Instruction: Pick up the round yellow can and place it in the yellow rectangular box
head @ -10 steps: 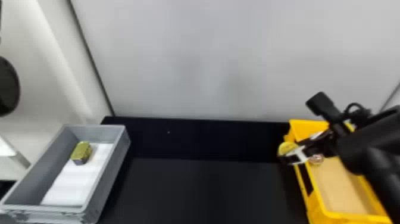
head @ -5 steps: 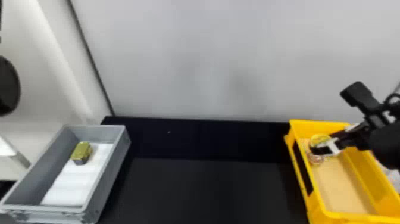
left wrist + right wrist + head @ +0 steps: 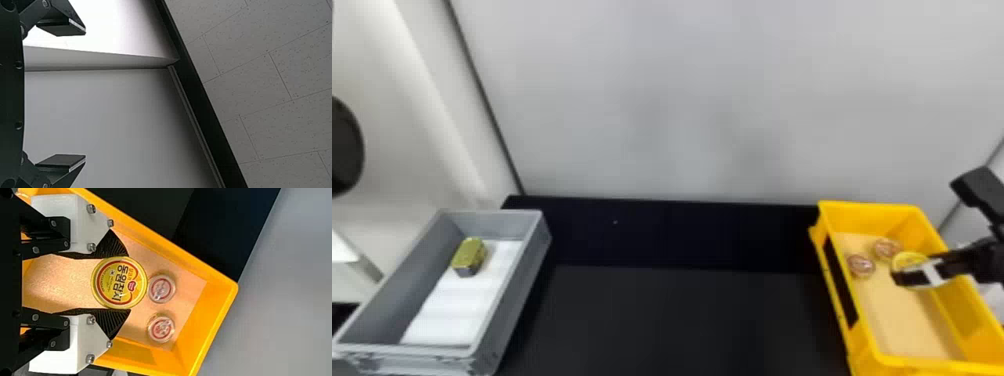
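Yellow, round can (image 3: 119, 282); red-ringed, gold-rimmed.

there's one round yellow can (image 3: 119, 282), one block (image 3: 469, 254), two small containers (image 3: 161, 289), two boxes (image 3: 869, 209).

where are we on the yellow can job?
Done, by the look of it: pickup, and getting it over the yellow rectangular box. In hand: round yellow can, between the right claw's fingers. Left: any lowering still needed, release and back off. Can't tell if it's touching the box floor.
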